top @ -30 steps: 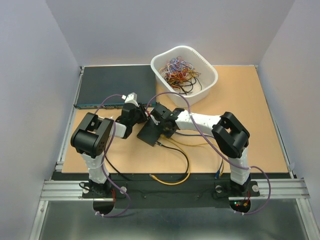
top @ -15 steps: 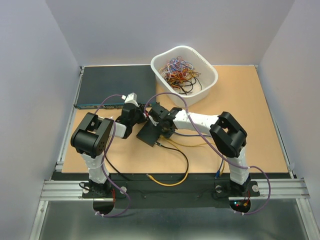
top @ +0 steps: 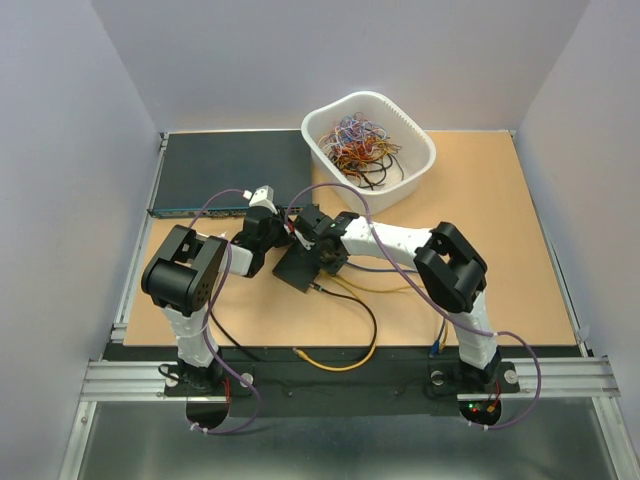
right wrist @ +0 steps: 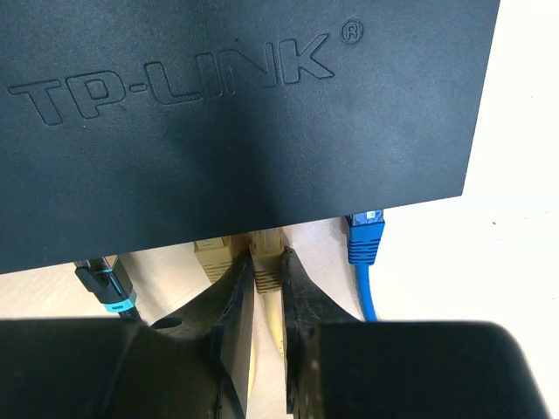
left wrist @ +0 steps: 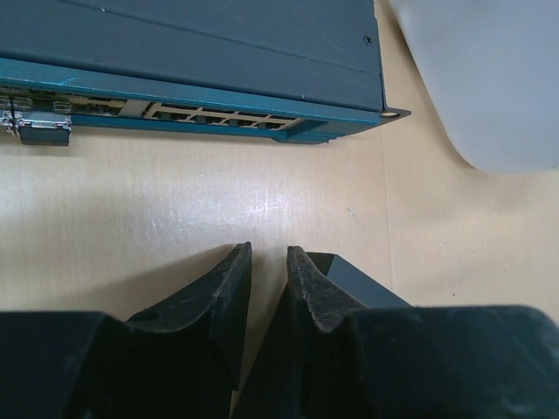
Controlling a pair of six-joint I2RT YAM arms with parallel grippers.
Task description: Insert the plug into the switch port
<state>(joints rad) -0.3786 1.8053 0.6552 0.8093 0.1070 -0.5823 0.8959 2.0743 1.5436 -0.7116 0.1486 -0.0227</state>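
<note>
The small black TP-LINK switch box [top: 297,270] lies flat at mid-table and fills the top of the right wrist view [right wrist: 244,122]. My right gripper [right wrist: 265,262] is shut on a yellow plug [right wrist: 266,257], whose tip sits at the box's port edge. The ports themselves are hidden under that edge. A second yellow plug [right wrist: 212,256], a black-teal plug [right wrist: 106,285] and a blue plug [right wrist: 365,237] sit along the same edge. My left gripper [left wrist: 266,262] is nearly shut and empty, its right finger [left wrist: 306,284] over a corner of the box [left wrist: 354,278].
The wide dark grey rack unit [top: 228,170] with a teal front strip [left wrist: 218,100] lies at the back left. A white basket [top: 420,150] of tangled cables stands at the back. Yellow [top: 345,362] and black [top: 365,305] cables trail to the near edge.
My right arm has pushed a little left and forward with the yellow plug toward the box edge. The box and trailing cables shifted slightly left. The left arm has not moved.
</note>
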